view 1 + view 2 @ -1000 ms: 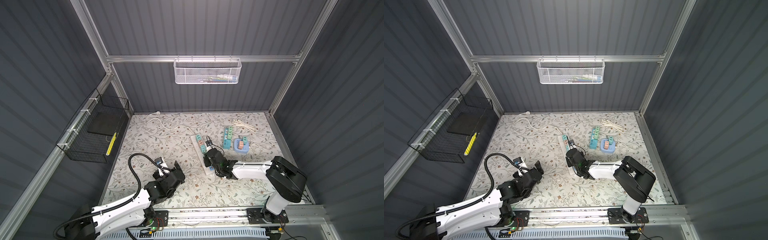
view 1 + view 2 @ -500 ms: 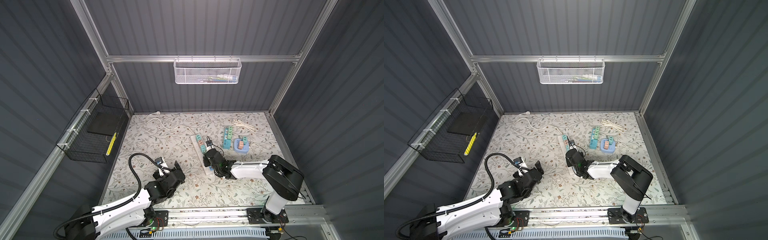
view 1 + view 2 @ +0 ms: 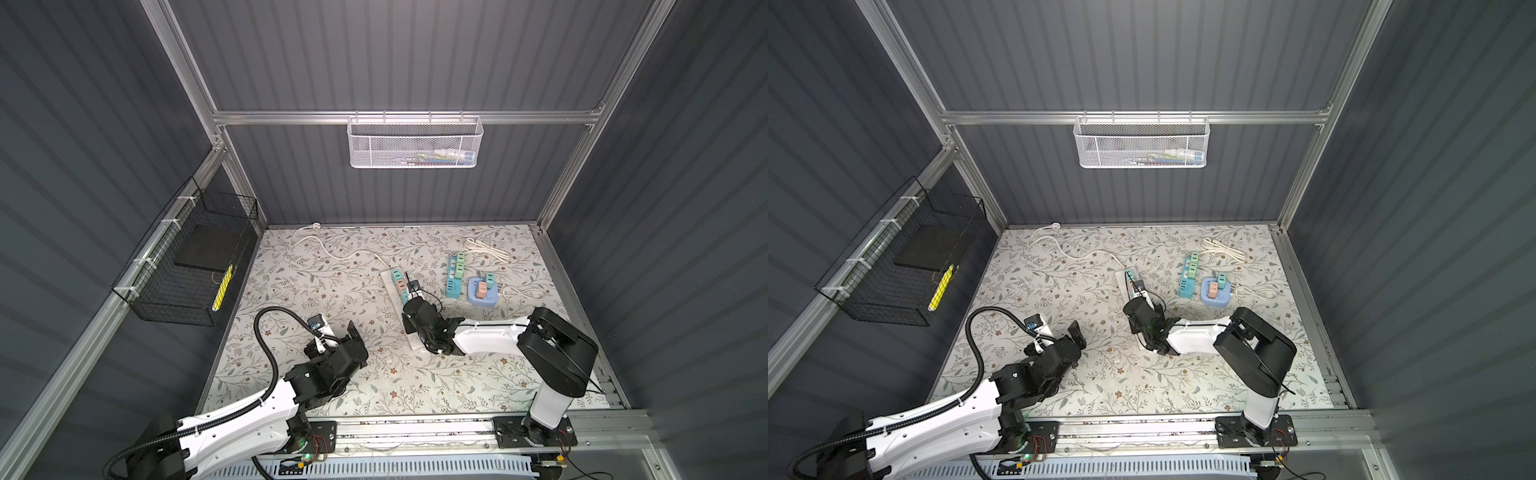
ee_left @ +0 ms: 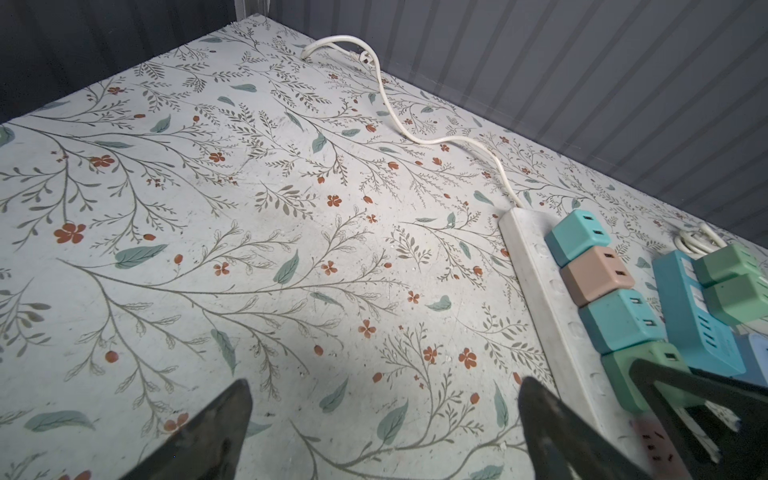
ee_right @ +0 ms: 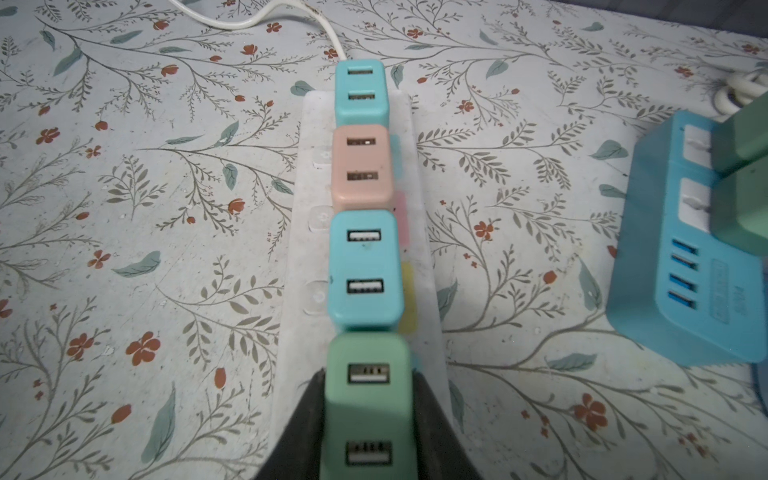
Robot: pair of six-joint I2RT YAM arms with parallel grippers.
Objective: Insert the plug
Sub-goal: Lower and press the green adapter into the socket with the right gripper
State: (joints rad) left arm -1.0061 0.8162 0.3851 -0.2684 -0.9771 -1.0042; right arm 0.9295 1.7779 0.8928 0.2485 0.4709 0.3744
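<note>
On the floral counter (image 3: 316, 282), over the white power strip (image 5: 297, 249) whose first three sockets carry other plugs (image 5: 361, 178), the green plug (image 5: 365, 361) sits fourth in line, pinched at its sides by the right pincer (image 5: 369, 386), which should press it straight down and square until flush, while the left pincer (image 4: 384, 390) hovers spread, empty.

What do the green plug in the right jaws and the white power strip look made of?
The green plug: likely moulded plastic, matte, with even colour and rounded corners. The white power strip: plastic too, apparently, dull and slightly grimy.
</note>
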